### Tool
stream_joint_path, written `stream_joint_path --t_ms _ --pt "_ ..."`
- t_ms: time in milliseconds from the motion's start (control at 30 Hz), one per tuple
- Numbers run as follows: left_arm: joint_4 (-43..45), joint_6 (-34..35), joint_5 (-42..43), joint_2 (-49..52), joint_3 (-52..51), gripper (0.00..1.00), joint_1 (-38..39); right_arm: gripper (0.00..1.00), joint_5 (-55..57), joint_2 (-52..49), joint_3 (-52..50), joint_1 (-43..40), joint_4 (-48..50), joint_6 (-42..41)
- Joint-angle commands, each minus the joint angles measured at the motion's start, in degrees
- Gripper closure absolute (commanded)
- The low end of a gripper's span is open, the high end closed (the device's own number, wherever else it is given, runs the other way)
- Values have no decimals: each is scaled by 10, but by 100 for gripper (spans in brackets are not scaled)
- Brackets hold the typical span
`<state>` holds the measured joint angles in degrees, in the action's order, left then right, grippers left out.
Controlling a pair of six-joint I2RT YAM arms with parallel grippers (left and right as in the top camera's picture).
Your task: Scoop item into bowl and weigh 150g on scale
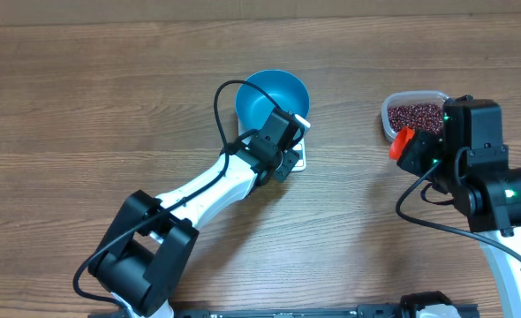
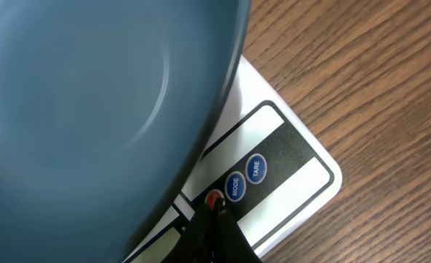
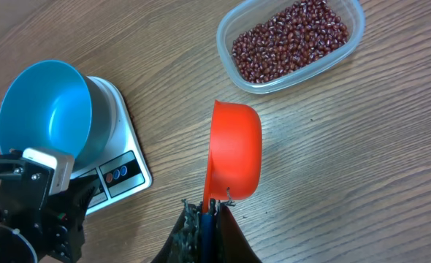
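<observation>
The blue bowl (image 1: pixel 272 97) stands empty on the white scale (image 2: pixel 297 174), with the scale's button strip showing beside it. My left gripper (image 2: pixel 217 207) is shut, its tip resting on the red button beside the MODE and TARE buttons. My right gripper (image 3: pixel 208 210) is shut on the handle of an orange scoop (image 3: pixel 235 148), held over bare table between the scale (image 3: pixel 120 120) and the tub. No beans show on the scoop. The dark red beans (image 3: pixel 288 40) lie in a clear tub (image 1: pixel 414 115) at the right.
The left arm (image 1: pixel 207 190) stretches diagonally from the front edge up to the scale. The right arm's wrist (image 1: pixel 481 168) hangs just below the bean tub. Bare wooden table surrounds everything.
</observation>
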<state>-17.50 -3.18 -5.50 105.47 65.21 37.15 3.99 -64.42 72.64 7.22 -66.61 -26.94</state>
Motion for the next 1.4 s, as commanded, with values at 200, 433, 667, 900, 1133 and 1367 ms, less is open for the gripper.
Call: stream_joint_path --t_ms 200,433,667,900,1133,1367 --pt "11 -7 -16 22 -2 96 3 96 4 1 15 1 5 2" --pt "11 -11 -20 30 -2 96 3 96 3 1 15 1 7 2" --pt "12 -11 -20 30 -2 96 3 96 2 1 15 1 11 2" --pt "13 -11 -19 30 -2 96 3 96 2 1 15 1 16 2" --pt "14 -11 -19 31 -2 96 3 96 2 1 15 1 18 2" --pt "16 -11 -17 39 -2 96 3 96 2 1 15 1 18 2"
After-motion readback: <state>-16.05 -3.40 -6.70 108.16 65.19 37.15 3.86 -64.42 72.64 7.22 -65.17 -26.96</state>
